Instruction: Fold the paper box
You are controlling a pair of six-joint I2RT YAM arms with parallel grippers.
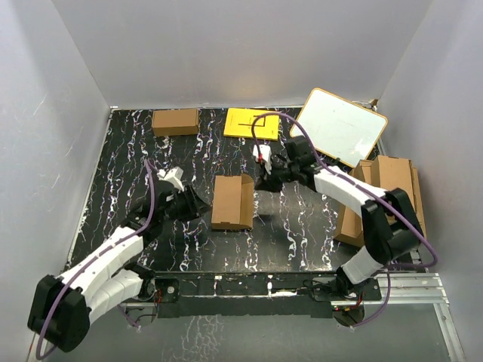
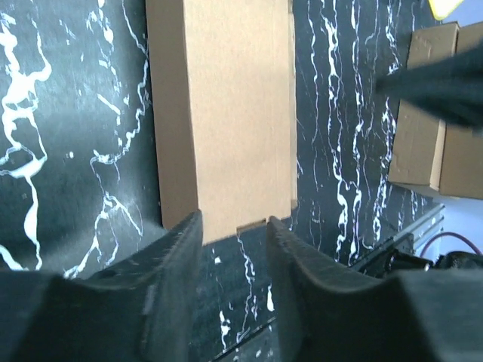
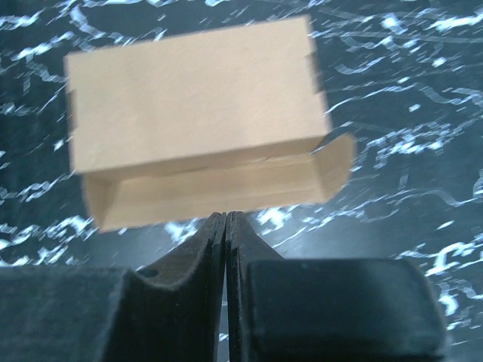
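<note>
The brown paper box [image 1: 232, 201] rests centrally on the table [image 1: 302, 226], side flap ajar

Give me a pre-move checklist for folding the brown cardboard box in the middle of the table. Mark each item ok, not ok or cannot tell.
1. Plain brown cardboard box resting flat on the black marbled table: ok.
2. Its long flap closed: not ok, it gapes, inside showing.
3. Left gripper open, lined up with the box's end: ok.
4. Left fingertips touching the box: cannot tell.
5. Right gripper ready to grasp: not ok, jaws shut, empty.
6. Smaller brown carton clear of the work: ok.
</note>
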